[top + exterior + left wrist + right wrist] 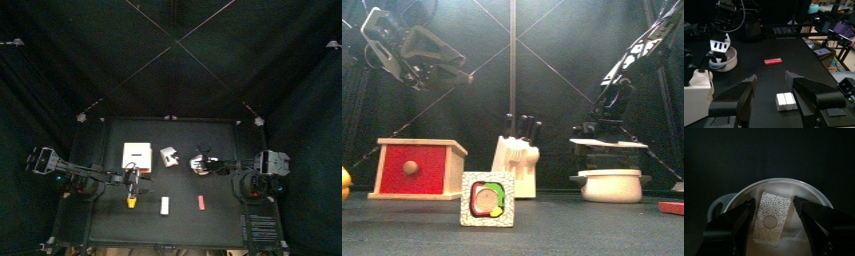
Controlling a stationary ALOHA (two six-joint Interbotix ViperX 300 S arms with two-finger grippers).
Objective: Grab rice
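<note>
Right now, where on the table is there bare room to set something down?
The far strip of the table behind the wooden box and knife block looks bare, as does the near edge in front of the white block and red block. The middle row is crowded, with the right gripper over the white pot.

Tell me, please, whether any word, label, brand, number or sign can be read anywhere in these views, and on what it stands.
No text is readable in any view.
Picture card: a coloured drawing only, no letters visible.
Red-fronted wooden box: plain, only a round knob.
White pot: no marking visible.
Red block and white block: no print visible.
Room clutter behind the table in the left wrist view: too blurred to read.
</note>
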